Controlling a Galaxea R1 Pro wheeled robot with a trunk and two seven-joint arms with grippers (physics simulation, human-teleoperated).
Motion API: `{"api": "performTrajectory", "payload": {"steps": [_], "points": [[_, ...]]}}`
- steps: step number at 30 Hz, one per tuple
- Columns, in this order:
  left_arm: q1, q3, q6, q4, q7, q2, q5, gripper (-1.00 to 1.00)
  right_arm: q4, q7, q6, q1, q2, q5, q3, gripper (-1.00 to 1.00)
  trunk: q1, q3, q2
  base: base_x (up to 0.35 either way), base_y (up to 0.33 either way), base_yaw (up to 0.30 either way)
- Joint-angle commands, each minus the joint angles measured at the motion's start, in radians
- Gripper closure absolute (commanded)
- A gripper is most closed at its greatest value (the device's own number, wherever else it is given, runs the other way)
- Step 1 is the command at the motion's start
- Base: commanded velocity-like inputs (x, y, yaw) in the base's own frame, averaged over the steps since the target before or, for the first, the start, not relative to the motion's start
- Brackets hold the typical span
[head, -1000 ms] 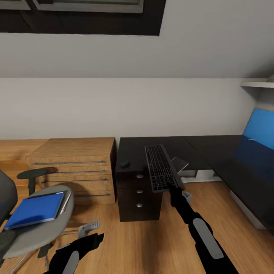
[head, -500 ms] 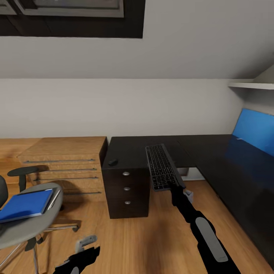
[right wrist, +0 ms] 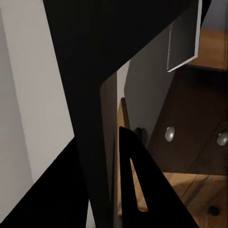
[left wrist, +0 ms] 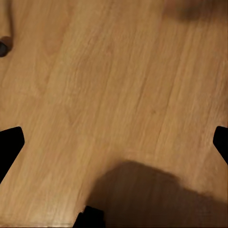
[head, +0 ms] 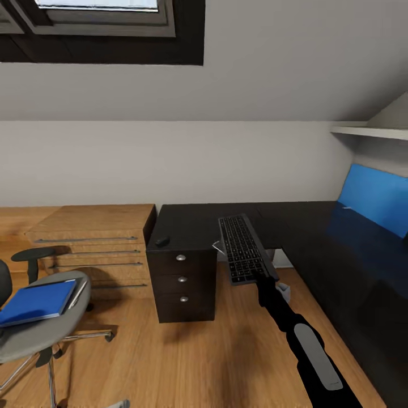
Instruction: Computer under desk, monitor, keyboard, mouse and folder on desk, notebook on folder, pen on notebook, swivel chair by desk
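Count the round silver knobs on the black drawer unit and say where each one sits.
3, in a column down the front of the drawer unit of the desk: top knob, middle knob, bottom knob. No others show on this face.

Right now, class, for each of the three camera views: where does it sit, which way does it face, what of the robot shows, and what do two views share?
Head view: high on the robot, facing forward and down at the desk; the right arm holds the keyboard up.
Left wrist view: on the left arm, facing down at the wood floor; dark claw fingertips at the edges.
Right wrist view: on the right arm, along the right claw, the keyboard's underside close.
Shared: the head and right wrist views both show the drawer knobs.
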Motion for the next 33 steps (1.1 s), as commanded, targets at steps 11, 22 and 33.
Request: {"api": "performTrajectory", "payload": {"steps": [11,22,33], "points": [[0.000,-0.003,0.001,-0.001,0.011,0.004,0.007,-1.00,0.002,0.001,0.004,0.000,-0.008,-0.025,-0.002,1.00,-0.043,0.034,0.077,-0.289,-0.131,0.000],[0.000,-0.003,0.001,0.001,0.011,0.005,0.009,-1.00,0.001,0.001,0.005,0.000,-0.008,-0.028,-0.002,1.00,-0.085,0.068,0.154,-0.334,-0.012,0.000],[0.000,-0.004,0.001,0.002,0.011,0.002,0.009,-1.00,0.001,0.001,0.008,0.000,-0.010,-0.030,-0.002,1.00,-0.127,0.102,0.231,-0.338,-0.026,0.000]]}}
